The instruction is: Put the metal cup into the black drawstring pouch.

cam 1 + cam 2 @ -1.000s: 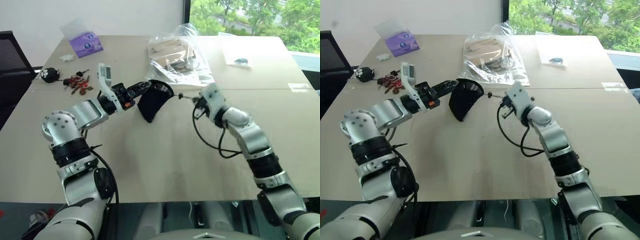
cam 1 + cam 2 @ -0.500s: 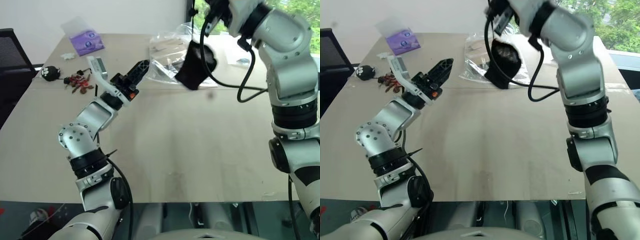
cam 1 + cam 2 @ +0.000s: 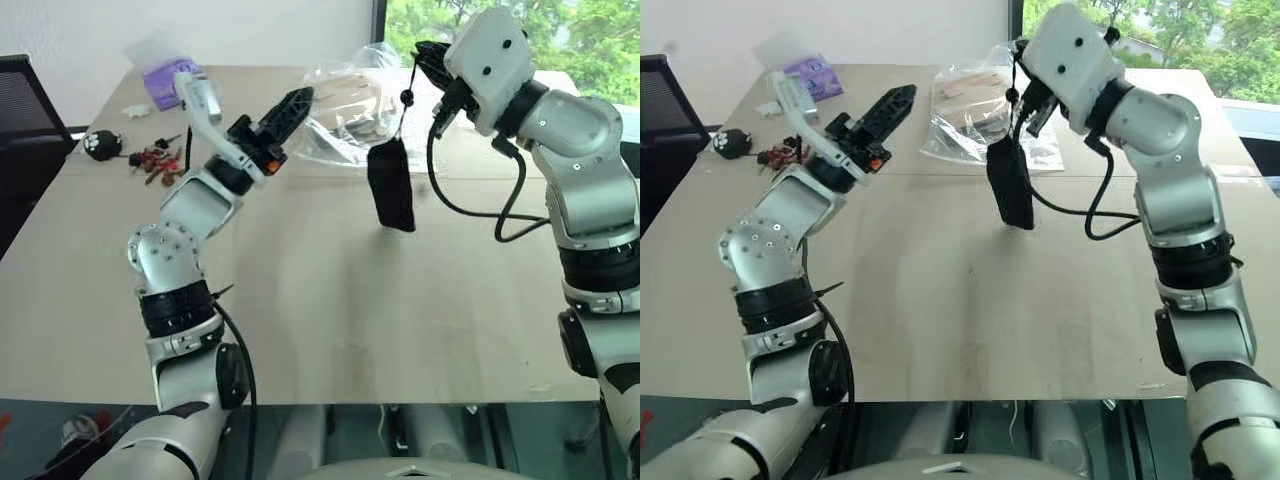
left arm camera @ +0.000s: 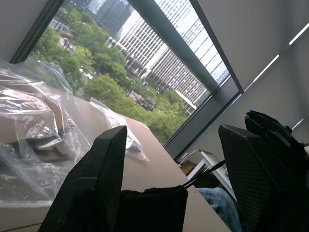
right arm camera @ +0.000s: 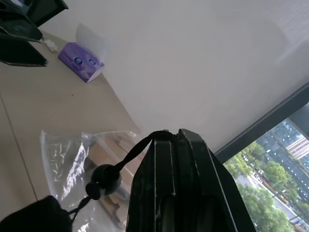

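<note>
Right hand (image 3: 1018,50), clamped on the cord, suspends the soft black drawstring pouch (image 3: 1009,184) mid-tabletop (image 3: 940,300); left hand (image 3: 885,110) gapes empty. Cup probably inside; drawstring closure pending.

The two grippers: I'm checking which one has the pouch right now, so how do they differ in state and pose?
The right gripper is shut on the drawstring cord, so the black drawstring pouch hangs below it; the left gripper is open and holds nothing. The right gripper is raised above the pouch, while the left gripper sits off to the pouch's left, pointing toward it. Both are lifted clear of the table.
</note>
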Controlling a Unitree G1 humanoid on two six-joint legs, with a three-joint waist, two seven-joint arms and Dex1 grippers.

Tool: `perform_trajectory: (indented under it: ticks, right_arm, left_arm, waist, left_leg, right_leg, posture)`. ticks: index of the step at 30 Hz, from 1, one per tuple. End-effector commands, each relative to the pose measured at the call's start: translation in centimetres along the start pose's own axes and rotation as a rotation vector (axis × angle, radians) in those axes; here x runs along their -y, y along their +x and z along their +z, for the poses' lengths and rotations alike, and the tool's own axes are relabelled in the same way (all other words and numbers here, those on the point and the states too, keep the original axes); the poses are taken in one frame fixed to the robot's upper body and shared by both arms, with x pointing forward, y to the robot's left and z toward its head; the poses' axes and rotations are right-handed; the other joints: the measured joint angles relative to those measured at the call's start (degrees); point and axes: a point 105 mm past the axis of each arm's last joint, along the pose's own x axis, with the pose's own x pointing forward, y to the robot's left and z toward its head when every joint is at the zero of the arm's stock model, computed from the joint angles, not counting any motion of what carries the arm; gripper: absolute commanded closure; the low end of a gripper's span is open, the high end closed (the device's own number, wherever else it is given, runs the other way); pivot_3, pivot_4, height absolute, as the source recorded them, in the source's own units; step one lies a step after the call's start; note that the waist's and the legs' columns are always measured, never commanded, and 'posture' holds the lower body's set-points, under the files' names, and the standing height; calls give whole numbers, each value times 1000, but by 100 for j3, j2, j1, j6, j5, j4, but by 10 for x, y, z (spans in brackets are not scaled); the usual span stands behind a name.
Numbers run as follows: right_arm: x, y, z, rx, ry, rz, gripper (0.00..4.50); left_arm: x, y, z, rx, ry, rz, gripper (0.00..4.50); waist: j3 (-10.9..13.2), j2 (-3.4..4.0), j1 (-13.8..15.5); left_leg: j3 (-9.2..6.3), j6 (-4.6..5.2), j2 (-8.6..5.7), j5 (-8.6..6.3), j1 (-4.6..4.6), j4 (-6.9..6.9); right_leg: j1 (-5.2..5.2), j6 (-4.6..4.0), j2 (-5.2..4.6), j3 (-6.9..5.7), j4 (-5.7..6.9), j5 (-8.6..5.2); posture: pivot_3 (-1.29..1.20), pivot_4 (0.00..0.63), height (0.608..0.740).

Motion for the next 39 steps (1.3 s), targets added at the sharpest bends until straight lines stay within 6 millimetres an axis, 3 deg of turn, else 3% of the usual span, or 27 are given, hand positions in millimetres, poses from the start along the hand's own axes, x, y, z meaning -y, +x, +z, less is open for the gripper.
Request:
perform_trajectory:
  ticks: [1, 10, 21, 24, 29, 31, 34, 39]
  right_arm:
    - [2, -1, 19, 62, 5, -12, 4500]
    - [-10, 4, 40, 133, -2, 27, 4500]
    - [-12, 3, 61, 178, -54, 53, 4500]
    - [-11, 3, 64, 185, -59, 53, 4500]
    - [-11, 1, 68, 188, -62, 55, 4500]
    - [-8, 0, 67, 181, -61, 43, 4500]
    - [19, -3, 63, 156, -38, -70, 4500]
    - [101, -24, 53, 104, 27, -407, 4500]
  left_arm:
    - [28, 6, 8, -9, 119, -117, 1402]
    - [56, 19, -13, -153, 429, -295, 1402]
    - [64, 38, -15, -130, 449, -381, 1402]
    - [64, 40, -18, -134, 463, -400, 2238]
    - [65, 45, -20, -126, 455, -416, 4362]
    - [64, 45, -21, -125, 454, -415, 4364]
    - [46, 43, -28, -164, 454, -353, 4364]
    - [-16, 27, -49, -305, 486, -143, 4364]
  waist:
    - [1, 2, -10]
    - [2, 3, 38]
    - [2, 3, 9]
    - [2, 3, 9]
    - [2, 3, 10]
    - [2, 3, 7]
    - [2, 4, 8]
    - [2, 4, 8]
  left_leg:
    - [4, 0, 0, 0, 2, 1]
    - [0, 0, 1, 0, 1, 5]
    - [-1, 0, 1, 0, 0, 8]
    - [-1, 0, 1, 0, -1, 11]
    - [-3, 0, 1, 0, -1, 12]
    - [-2, 1, 1, 0, -1, 13]
    - [-3, 1, 1, 0, -1, 13]
    - [-3, 1, 0, 0, 1, 19]
  right_leg:
    - [0, 0, 8, 3, 2, 0]
    - [0, 0, 23, 2, 1, 0]
    - [0, 0, 24, 0, 4, 0]
    - [1, 0, 24, 0, 4, 0]
    - [1, 0, 24, -1, 6, 0]
    - [1, 0, 24, 0, 6, 0]
    - [1, 0, 25, 0, 8, 0]
    - [0, 0, 27, -2, 14, 0]
  posture:
    - [0, 150, 740]
    - [0, 150, 740]
    - [0, 150, 740]
    - [0, 150, 740]
    - [0, 150, 740]
    - [0, 150, 740]
    - [0, 150, 740]
    - [0, 150, 740]
